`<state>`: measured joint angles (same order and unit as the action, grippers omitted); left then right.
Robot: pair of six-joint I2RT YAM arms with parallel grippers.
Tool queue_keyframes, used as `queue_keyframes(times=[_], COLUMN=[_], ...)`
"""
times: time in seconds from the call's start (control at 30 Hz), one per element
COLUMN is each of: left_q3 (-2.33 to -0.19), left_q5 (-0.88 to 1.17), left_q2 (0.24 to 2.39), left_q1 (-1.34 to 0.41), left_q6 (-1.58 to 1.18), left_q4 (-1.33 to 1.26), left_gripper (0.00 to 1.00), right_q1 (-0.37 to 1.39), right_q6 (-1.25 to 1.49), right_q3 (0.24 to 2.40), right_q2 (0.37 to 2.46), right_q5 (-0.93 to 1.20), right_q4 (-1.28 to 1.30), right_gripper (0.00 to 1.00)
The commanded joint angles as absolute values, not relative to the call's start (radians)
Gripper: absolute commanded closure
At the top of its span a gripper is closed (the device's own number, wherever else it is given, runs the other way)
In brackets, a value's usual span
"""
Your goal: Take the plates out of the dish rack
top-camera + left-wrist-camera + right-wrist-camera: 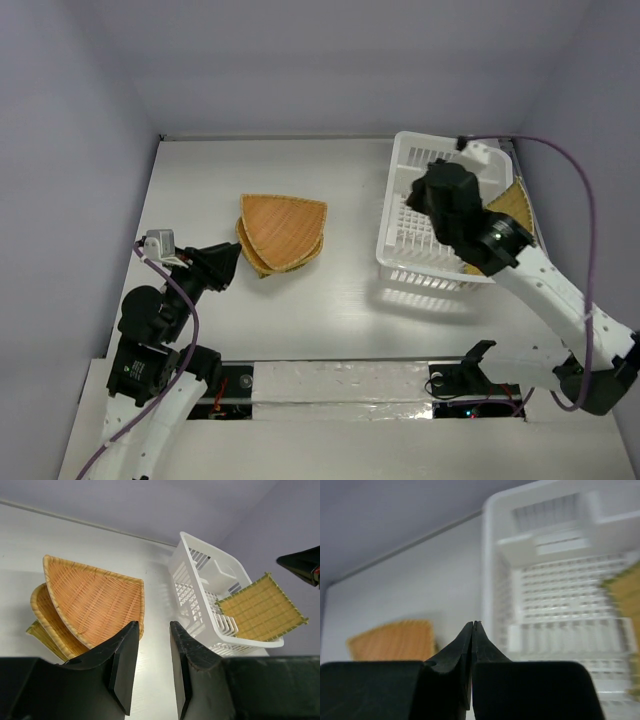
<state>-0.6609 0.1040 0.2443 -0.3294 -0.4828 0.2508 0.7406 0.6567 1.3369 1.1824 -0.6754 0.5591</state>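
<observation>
Sitting on the white table (pixel 330 330) is a pile of plates (pixel 283 232), out in the middle and well apart from the dish rack (pixel 395 195). The top plate (pixel 95 600) is orange and woven, with pointy corners. A rounder tan plate (pixel 42 610) peeks out under it. A yellow-green plate (pixel 42 637) peeks out at the very bottom.

The dish rack is white. It stands on the right side of the table, near the back wall. One square plate (pixel 262 607) is at the rack. It is yellow-green with a grid of little lines. It is tilted and leans on the rack's rim, with one corner down inside and the rest sticking out over the wall.

The left gripper (pixel 153 626) is just beside the pile, on its near left side, and points at it. Its jaws are apart and hold nothing.

The right gripper (pixel 472 626) hangs above the rack. Its jaws are pressed together and hold nothing. Seen from the top, the right arm (pixel 540 270) hides part of the square plate.
</observation>
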Motion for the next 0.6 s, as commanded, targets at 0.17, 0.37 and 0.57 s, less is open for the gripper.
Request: queue_keyframes(times=[0.17, 0.37, 0.57], left_q3=[-0.649, -0.652, -0.65], left_q5=[0.147, 0.164, 0.17], left_q2=[0.213, 0.213, 0.225], left_q1=[-0.334, -0.344, -0.344], left_q6=[-0.474, -0.468, -0.463], left_q4=[0.19, 0.187, 0.187], left_gripper=[0.71, 0.71, 0.7], right_q1=[0.439, 0.111, -0.118], right_q6=[0.652, 0.433, 0.35], right_q3=[1.319, 1.278, 1.273], right_q2=[1.037, 0.994, 0.996], right_q5=[-1.0, -0.778, -0.447], right_q4=[0.943, 0.853, 0.805], right_gripper=[0.73, 0.21, 0.19])
